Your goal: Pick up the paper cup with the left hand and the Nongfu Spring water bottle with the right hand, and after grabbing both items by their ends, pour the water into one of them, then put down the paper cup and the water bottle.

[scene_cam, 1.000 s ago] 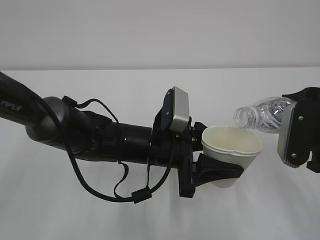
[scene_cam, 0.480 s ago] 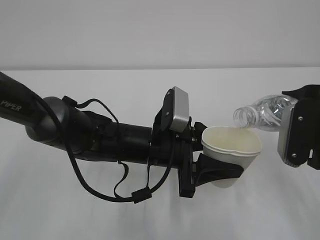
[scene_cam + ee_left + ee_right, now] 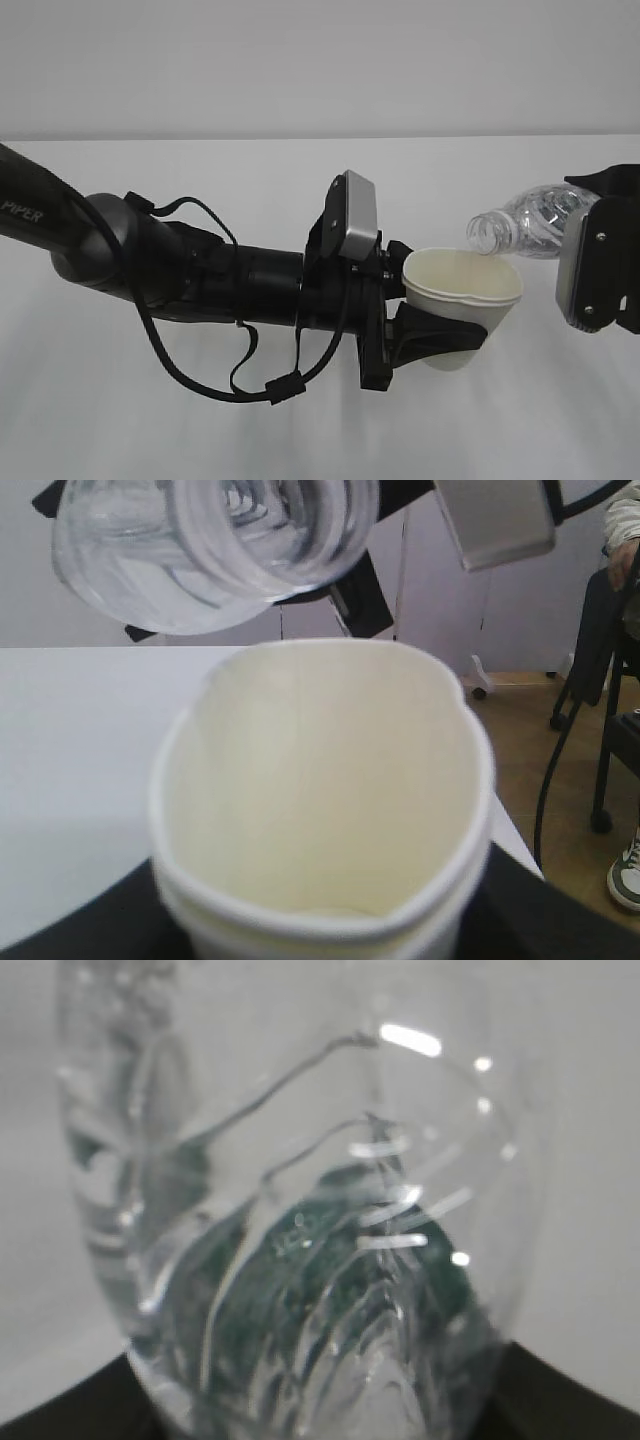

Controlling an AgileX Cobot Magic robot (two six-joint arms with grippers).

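Left hand (image 3: 432, 340) is gripping the cup (image 3: 462, 300) mid-air, right hand (image 3: 598, 262) is gripping the tilted bottle (image 3: 522, 225) above its rim, pouring step; next probably needs more tilt.

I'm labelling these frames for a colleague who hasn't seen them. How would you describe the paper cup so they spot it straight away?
Follow the long black left arm from the left edge toward the middle of the white table. At its tip, the fingers clasp the paper cup above the table. It is the only opaque, off-white item; the bottle tipped over its rim is clear plastic.
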